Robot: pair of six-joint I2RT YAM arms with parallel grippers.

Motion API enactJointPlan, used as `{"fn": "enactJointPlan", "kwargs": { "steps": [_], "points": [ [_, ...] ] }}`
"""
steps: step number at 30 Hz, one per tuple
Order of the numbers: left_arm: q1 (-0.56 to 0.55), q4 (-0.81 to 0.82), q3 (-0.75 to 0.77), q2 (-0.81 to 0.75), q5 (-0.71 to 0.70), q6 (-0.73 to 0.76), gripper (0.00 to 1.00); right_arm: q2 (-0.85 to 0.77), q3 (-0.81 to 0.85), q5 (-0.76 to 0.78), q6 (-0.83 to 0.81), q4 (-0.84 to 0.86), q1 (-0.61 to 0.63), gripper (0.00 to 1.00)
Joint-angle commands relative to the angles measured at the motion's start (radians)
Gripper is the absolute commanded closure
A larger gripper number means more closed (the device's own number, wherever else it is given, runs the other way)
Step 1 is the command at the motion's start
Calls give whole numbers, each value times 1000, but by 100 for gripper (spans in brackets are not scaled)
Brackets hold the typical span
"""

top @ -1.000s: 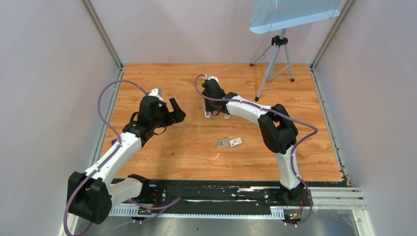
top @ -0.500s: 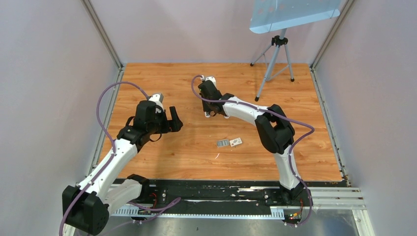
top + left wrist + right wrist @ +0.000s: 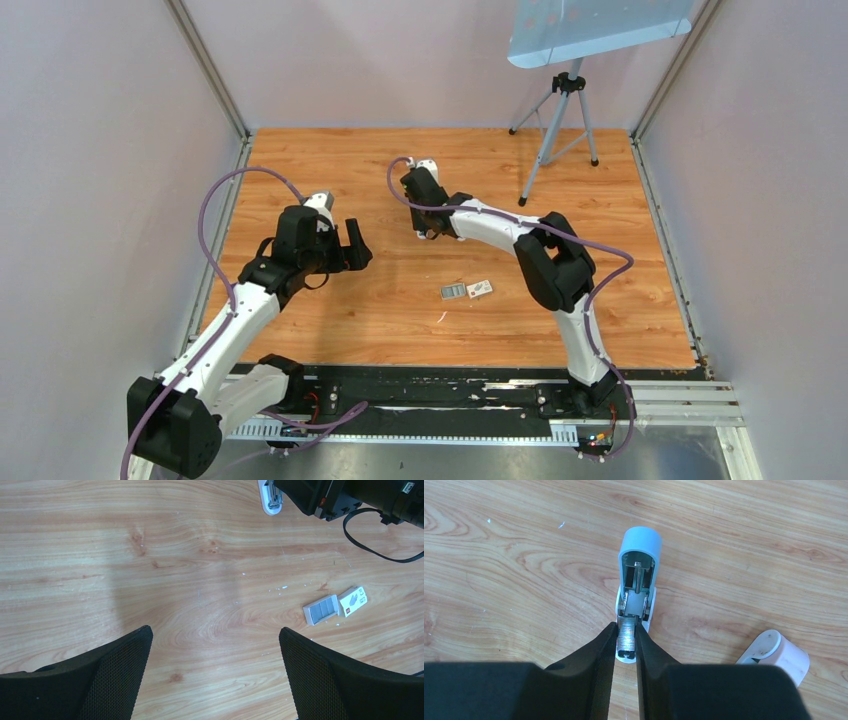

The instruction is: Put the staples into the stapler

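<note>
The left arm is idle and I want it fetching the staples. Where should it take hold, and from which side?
Come straight down from above with the open left gripper and pinch the staples across their two long edges. They lie flat in a shallow white tray, so no side approach looks workable; the rim may get in the way.

Left fingers [image 3: 356, 246] slightly nearer, right fingers [image 3: 600, 652] slightly farther left than a second ago.
</note>
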Motion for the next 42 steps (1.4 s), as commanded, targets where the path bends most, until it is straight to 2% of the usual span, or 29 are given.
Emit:
{"fn": "enactJointPlan", "kwargs": {
  "steps": [1,31,42],
  "points": [
    [1,-4,-11,-13,3,14,0,28,34,26,20,-13,13,76],
    [1,-1,-11,-26,-3,12,0,56,30,48,26,-29,17,76],
    [1,-4,-7,-16,-34,-23,0,-34,12,42,-5,-50,20,62]
  ]
}}
